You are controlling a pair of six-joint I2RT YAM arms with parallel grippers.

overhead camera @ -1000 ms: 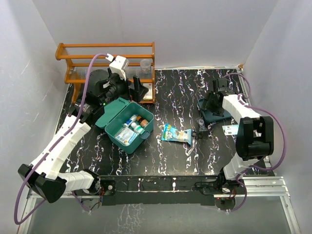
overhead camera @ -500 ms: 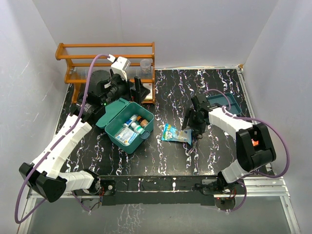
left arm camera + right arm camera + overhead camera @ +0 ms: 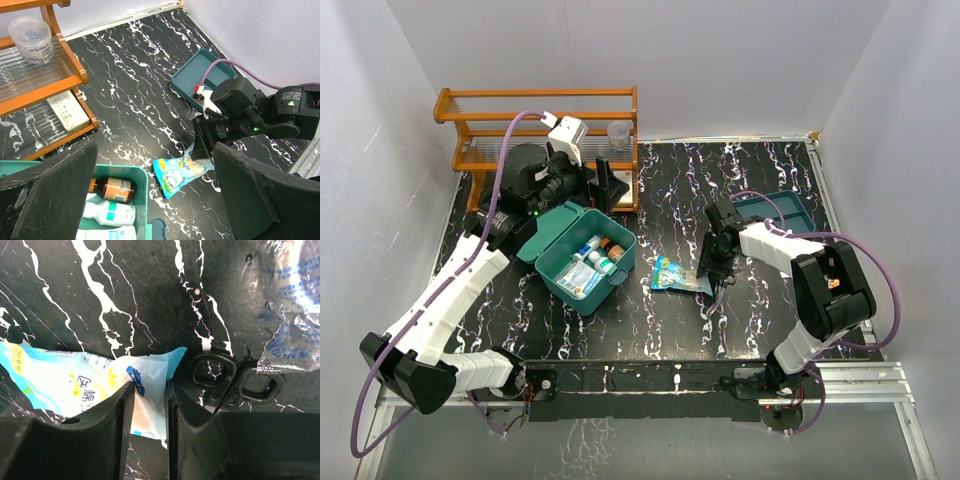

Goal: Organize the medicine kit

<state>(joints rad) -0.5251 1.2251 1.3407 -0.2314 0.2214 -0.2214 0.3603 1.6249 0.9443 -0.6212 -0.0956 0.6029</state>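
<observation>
The teal medicine kit stands open left of centre, lid tilted back; in the left wrist view its rim frames a brown bottle and a white bottle. A light-blue packet lies on the table to the kit's right, also in the left wrist view. My right gripper is down at the packet's right end, its jaws pinching that end of the packet. My left gripper is open and empty, hovering behind the kit.
A wooden rack stands at the back left with a clear cup and a white box. A flat teal tray sits at the back right. Black scissor handles and a clear bag lie by the packet.
My right arm swung left from over the teal tray to the blue packet and lowered its jaws onto the packet's right end. The left arm stayed put.
</observation>
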